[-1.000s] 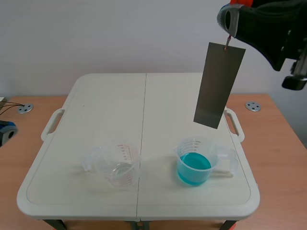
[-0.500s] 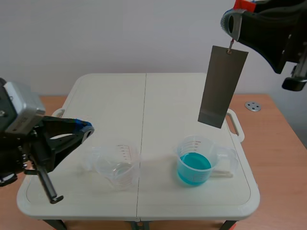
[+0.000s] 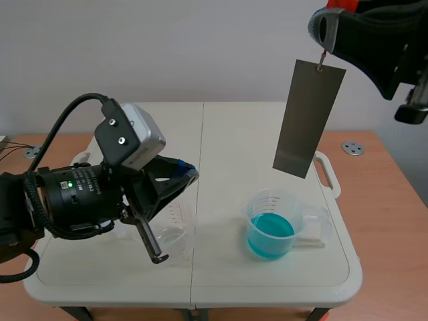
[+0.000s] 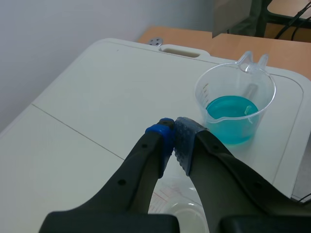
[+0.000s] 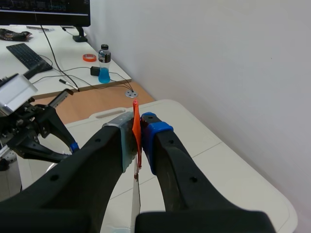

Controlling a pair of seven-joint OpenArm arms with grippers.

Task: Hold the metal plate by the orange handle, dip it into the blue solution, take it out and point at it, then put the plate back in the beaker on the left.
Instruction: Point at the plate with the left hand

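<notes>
Left arm (image 3: 77, 194) has swung in over the clear beaker (image 3: 176, 234), jaws together

Plate (image 3: 308, 119) matt grey metal; beaker (image 3: 271, 224) at table's 5 o'clock clear glossy plastic; table (image 3: 227, 140) smooth off-white plastic; desk (image 3: 391, 221) wood-grained.

Left arm (image 3: 73, 197) comes in low, wrist roughly level. The left gripper (image 3: 189, 175) is closed on nothing, its pads (image 4: 183, 141) touching at the tips. Right arm (image 3: 381, 40) is raised high, and the right gripper (image 5: 137, 133) has its fingers clamped on the thin orange handle (image 5: 135, 115), which stands between its pads.
</notes>
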